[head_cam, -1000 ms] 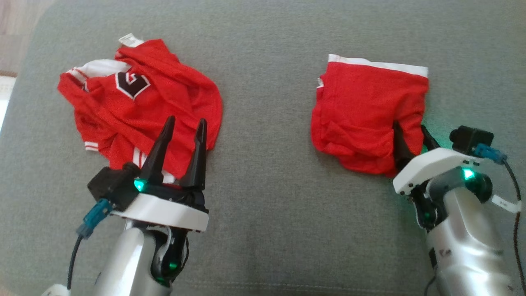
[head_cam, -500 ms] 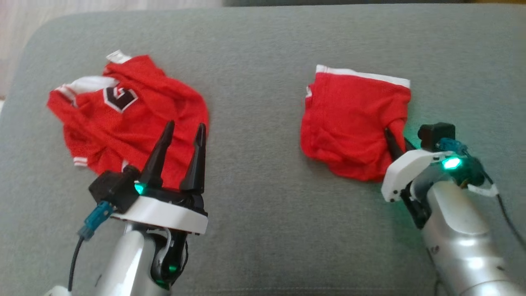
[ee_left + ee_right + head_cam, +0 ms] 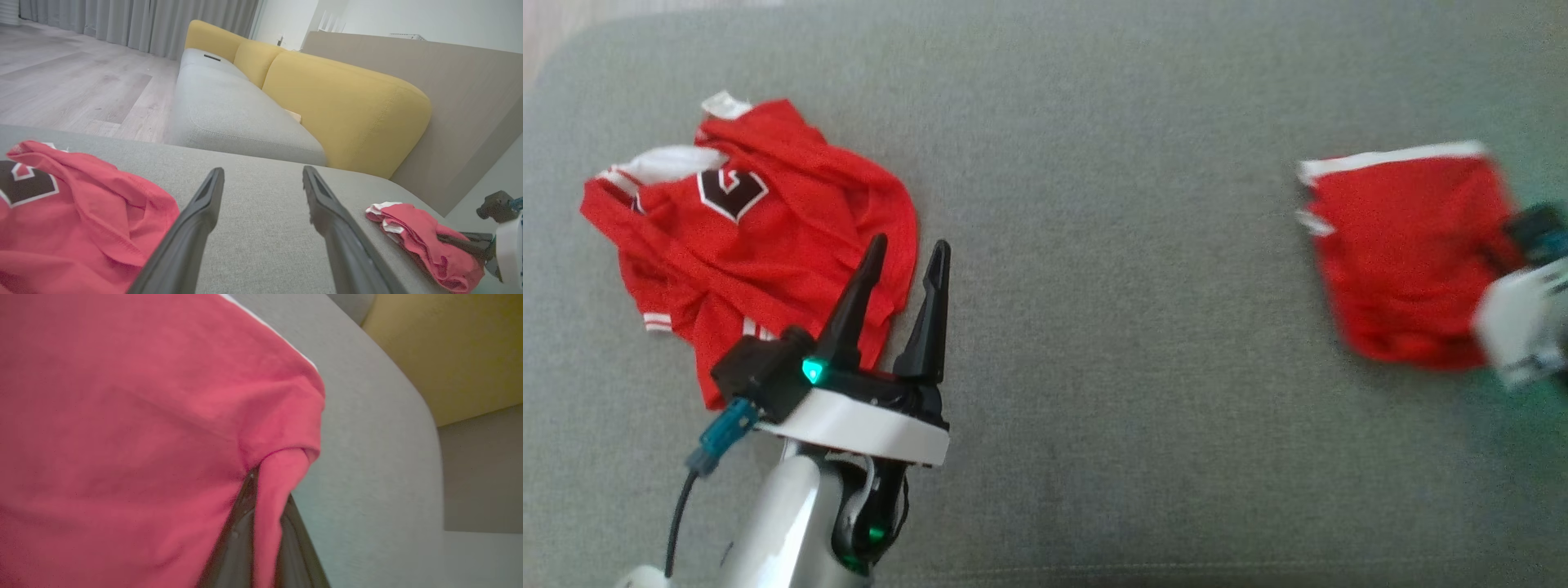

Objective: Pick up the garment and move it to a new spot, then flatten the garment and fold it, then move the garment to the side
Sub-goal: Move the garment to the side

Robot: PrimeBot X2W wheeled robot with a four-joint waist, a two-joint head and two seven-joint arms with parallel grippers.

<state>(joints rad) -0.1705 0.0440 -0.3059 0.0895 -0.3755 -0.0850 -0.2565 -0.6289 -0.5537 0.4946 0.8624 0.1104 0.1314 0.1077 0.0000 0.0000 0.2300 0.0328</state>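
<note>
head view: the folded red mesh garment with a white band (image 3: 1405, 261) lies at the far right of the grey woven sofa cushion (image 3: 1135, 245), seemingly on its way to the side. the crumpled red jersey with a black number (image 3: 768, 237) sits left, under the left gripper (image 3: 909, 245).

left wrist view: its tapered dark fingers stand spread, empty.

right wrist view: the right gripper (image 3: 269, 494) is clamped on a soft, rolled edge, a sensible hold for dragging.

Jersey (image 3: 768, 229) lies left, garment (image 3: 1401, 261) far right, both on cushion (image 3: 1111, 327).
</note>
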